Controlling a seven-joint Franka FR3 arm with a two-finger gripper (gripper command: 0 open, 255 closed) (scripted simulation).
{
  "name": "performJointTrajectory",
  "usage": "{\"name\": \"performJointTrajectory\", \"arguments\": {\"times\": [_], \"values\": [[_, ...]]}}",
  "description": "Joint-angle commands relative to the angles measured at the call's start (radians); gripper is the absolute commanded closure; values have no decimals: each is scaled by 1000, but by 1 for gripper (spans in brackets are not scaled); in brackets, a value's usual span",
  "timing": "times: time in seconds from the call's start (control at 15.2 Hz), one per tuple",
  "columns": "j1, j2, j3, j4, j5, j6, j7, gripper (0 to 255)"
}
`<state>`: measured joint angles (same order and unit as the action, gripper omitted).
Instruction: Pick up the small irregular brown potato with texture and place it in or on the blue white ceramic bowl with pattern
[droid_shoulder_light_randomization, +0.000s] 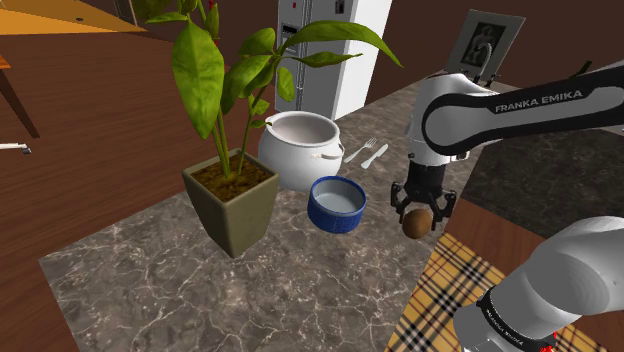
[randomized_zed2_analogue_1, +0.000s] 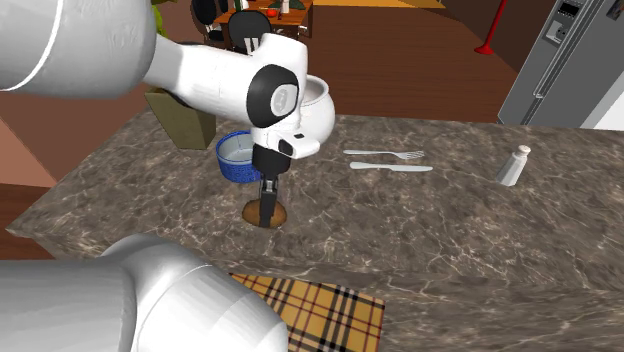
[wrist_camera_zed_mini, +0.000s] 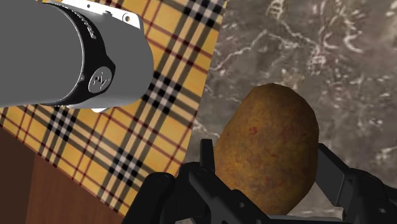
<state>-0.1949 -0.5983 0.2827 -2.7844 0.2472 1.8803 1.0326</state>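
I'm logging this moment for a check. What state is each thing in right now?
Gripper: shut on the potato.
Potato: clasped in the gripper.
Blue bowl: upright, empty.
White pot: upright, no lid.
Potted plant: upright.
Fork: lying flat.
Knife: lying flat.
Shaker: upright.

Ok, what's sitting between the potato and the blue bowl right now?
Nothing: the shoulder view shows just bare marbled counter between the potato and the bowl.

Brown potato (wrist_camera_zed_mini: 267, 149), blue bowl (droid_shoulder_light_randomization: 330, 216)
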Motion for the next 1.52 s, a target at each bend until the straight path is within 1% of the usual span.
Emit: {"name": "performJointTrajectory", "arguments": {"times": [0.0, 0.73, 1.45], "values": [[0, -20, -6, 16, -4, -37, 2, 255], [-4, -89, -35, 124, -26, -213, 11, 255], [-9, -117, -59, 254, -46, -371, 22, 255]]}}
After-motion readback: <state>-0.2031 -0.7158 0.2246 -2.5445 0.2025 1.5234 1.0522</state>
